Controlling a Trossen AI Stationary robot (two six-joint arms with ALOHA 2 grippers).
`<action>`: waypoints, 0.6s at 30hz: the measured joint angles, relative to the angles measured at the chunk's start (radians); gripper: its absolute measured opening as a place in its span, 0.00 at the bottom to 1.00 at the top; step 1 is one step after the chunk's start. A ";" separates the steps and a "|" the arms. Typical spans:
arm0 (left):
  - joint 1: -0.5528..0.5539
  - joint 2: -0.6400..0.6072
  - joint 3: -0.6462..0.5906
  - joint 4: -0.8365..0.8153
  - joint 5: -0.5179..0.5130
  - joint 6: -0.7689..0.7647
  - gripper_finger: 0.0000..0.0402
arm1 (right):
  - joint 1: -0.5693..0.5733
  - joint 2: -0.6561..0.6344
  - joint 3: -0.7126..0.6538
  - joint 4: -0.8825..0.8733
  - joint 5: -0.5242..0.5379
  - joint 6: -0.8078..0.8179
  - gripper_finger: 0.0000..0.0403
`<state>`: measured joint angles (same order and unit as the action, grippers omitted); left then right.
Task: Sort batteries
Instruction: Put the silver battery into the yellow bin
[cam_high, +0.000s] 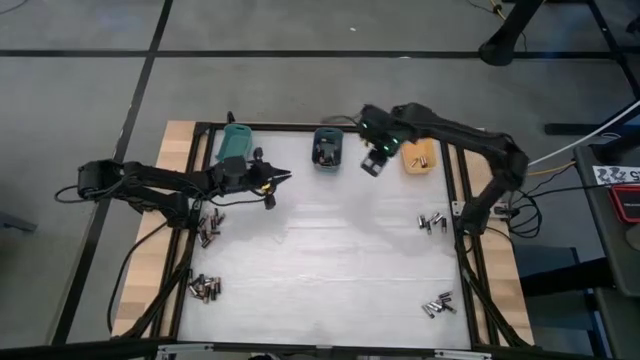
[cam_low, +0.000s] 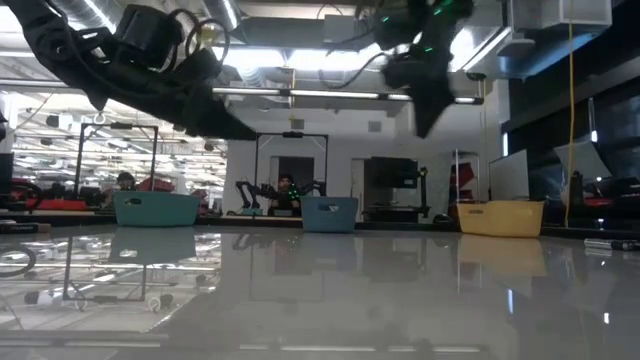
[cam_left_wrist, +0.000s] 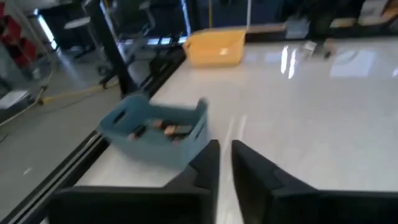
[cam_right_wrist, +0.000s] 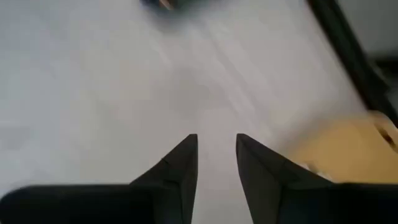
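White glossy tabletop framed in black rails, pale wood strips along both sides, workshop room visible beyond in the low view. Three small rounded plastic bins line the far edge: teal bin on the left, blue bin in the middle, orange-yellow bin on the right; the blue and orange ones hold a few cells. Small dark cylindrical batteries with silvery ends lie in four loose clusters near the table corners: upper left, lower left, upper right, lower right. Left gripper stretched out level above the table between the teal and blue bins, fingers a narrow slit apart, nothing between them; its wrist view looks onto the blue bin with cells inside and the orange one farther back. Right gripper hangs between the blue and orange bins, above the surface, fingers parted with a clear gap, empty, bare tabletop showing between them
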<state>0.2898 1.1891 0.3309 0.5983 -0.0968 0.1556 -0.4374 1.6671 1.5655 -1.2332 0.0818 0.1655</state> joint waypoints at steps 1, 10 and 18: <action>-0.007 0.012 0.000 0.021 0.000 -0.014 0.14 | 0.020 -0.032 -0.034 -0.007 0.043 0.036 0.27; -0.066 0.191 0.025 0.239 -0.001 -0.047 0.48 | 0.137 -0.253 -0.443 -0.001 -0.039 0.488 0.28; -0.094 0.223 0.082 0.244 -0.003 -0.058 0.53 | 0.249 -0.273 -0.702 0.009 -0.206 0.696 0.46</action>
<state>0.1961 1.4120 0.4131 0.8419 -0.0994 0.0971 -0.1881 1.3937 0.8634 -1.2244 -0.1244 0.8610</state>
